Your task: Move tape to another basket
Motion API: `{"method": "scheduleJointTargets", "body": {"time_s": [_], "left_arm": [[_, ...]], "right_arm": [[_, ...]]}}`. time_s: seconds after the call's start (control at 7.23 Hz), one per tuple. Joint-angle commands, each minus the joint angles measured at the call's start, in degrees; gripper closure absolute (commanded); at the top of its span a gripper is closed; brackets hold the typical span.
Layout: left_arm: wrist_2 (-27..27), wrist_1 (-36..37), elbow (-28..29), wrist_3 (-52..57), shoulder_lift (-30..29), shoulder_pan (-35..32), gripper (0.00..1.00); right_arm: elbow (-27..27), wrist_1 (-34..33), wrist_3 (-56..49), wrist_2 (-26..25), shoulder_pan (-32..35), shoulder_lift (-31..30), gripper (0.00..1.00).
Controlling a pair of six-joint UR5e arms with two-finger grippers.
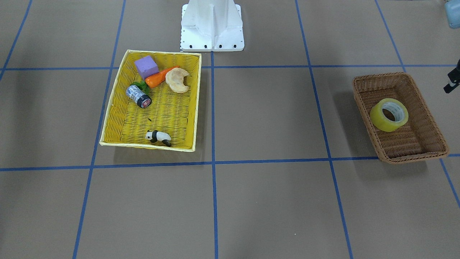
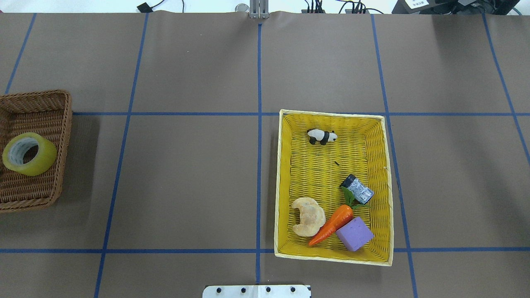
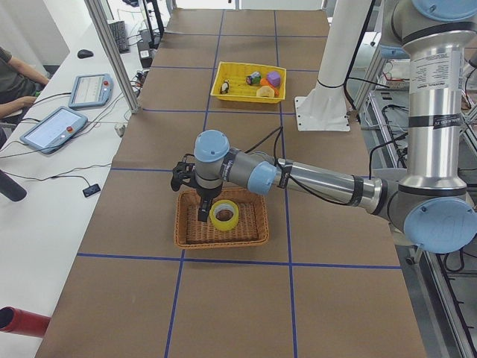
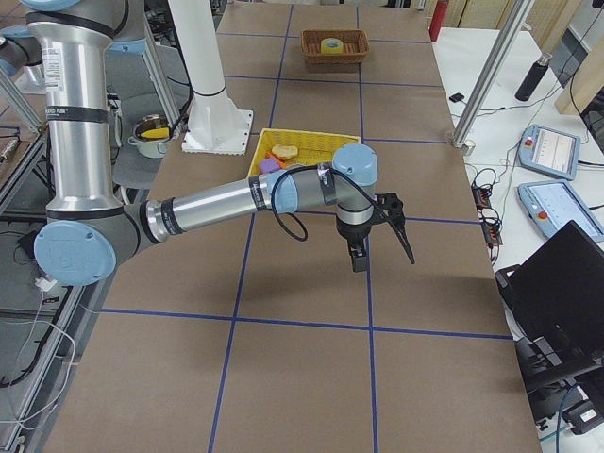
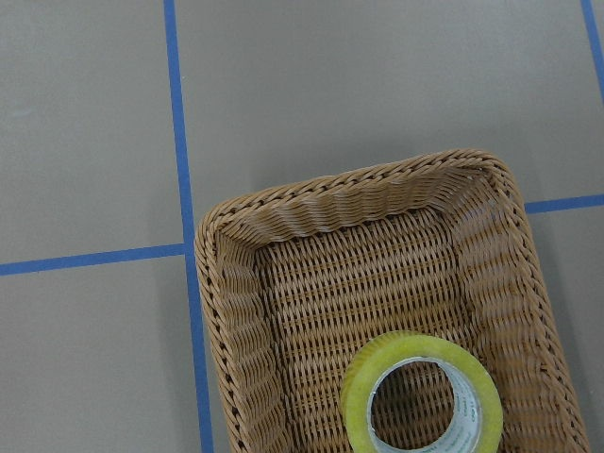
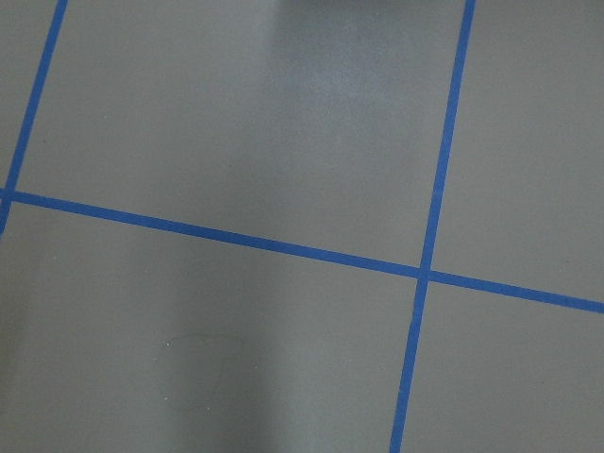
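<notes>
The yellow tape roll [image 1: 389, 114] lies tilted inside the dark brown wicker basket [image 1: 363, 82], core opening upward. It shows in the overhead view [image 2: 29, 154] inside that basket [image 2: 63, 136], and in the left wrist view [image 5: 425, 396] below the basket's rim [image 5: 321, 203]. In the exterior left view my left gripper [image 3: 209, 212] hangs just over the basket [image 3: 182, 239], next to the tape [image 3: 224, 215]; it is open. My right gripper [image 4: 382, 253] hangs above bare table, far from the tape [image 4: 330, 44]; it is open.
A bright yellow basket [image 1: 111, 108] near the robot's base [image 1: 212, 25] holds a panda figure [image 1: 158, 137], a small can [image 1: 138, 96], a carrot [image 1: 160, 76], a croissant [image 1: 177, 80] and a purple block [image 1: 146, 66]. Blue tape lines grid the brown table.
</notes>
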Motion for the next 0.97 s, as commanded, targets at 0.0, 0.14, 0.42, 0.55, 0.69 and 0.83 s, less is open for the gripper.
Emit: {"method": "scheduleJointTargets", "body": {"time_s": [0.0, 0.14, 0.42, 0.55, 0.69, 0.83], "left_arm": [[0.0, -0.1, -0.1, 0.0, -0.1, 0.0, 0.02], [0.0, -0.1, 0.0, 0.0, -0.1, 0.0, 0.02], [0.0, -0.1, 0.0, 0.0, -0.2, 0.0, 0.02], [0.3, -0.1, 0.2, 0.1, -0.7, 0.0, 0.02], [0.4, -0.1, 0.3, 0.0, -0.9, 0.0, 0.02], [0.3, -0.1, 0.1, -0.2, -1.0, 0.0, 0.02]], "right_arm": [[0.0, 0.0, 0.0, -0.2, -0.1, 0.0, 0.0], [0.1, 0.0, 0.0, 0.0, -0.1, -0.1, 0.0], [-0.2, 0.0, 0.0, -0.2, 0.0, -0.1, 0.0], [-0.1, 0.0, 0.0, -0.1, -0.1, -0.1, 0.0], [-0.1, 0.0, 0.0, -0.1, 0.0, -0.1, 0.0], [-0.2, 0.0, 0.0, -0.1, -0.1, -0.1, 0.0]]}}
